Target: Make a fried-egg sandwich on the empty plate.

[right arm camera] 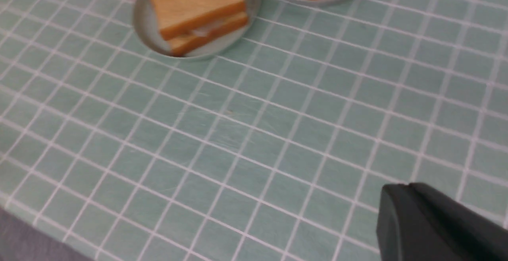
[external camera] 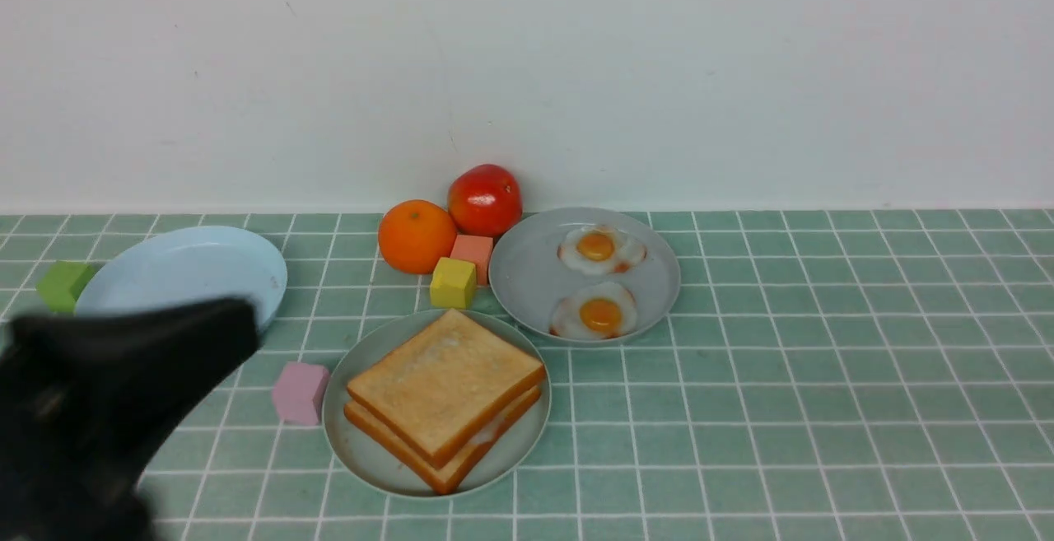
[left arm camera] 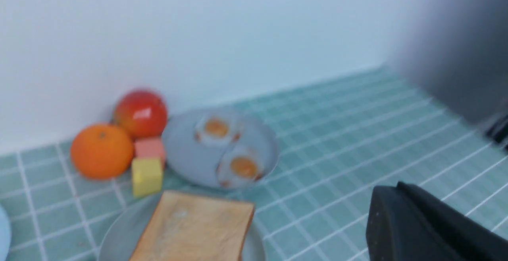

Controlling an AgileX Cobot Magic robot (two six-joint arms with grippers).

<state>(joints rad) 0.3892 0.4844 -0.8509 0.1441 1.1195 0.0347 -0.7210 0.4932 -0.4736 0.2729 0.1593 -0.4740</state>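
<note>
Sandwich sat assembled on the mint plate, egg white visible between slices. Left jaws and right jaws were clenched empty, stacking apparently complete.

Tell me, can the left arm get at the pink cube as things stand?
Probably yes: the left arm is near the pink cube, only bare tiles lie between them, and the sandwich plate sits on its far side.

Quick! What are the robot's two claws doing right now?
Left gripper: shut, nothing seen in it.
Right gripper: shut, nothing seen in it.
</note>
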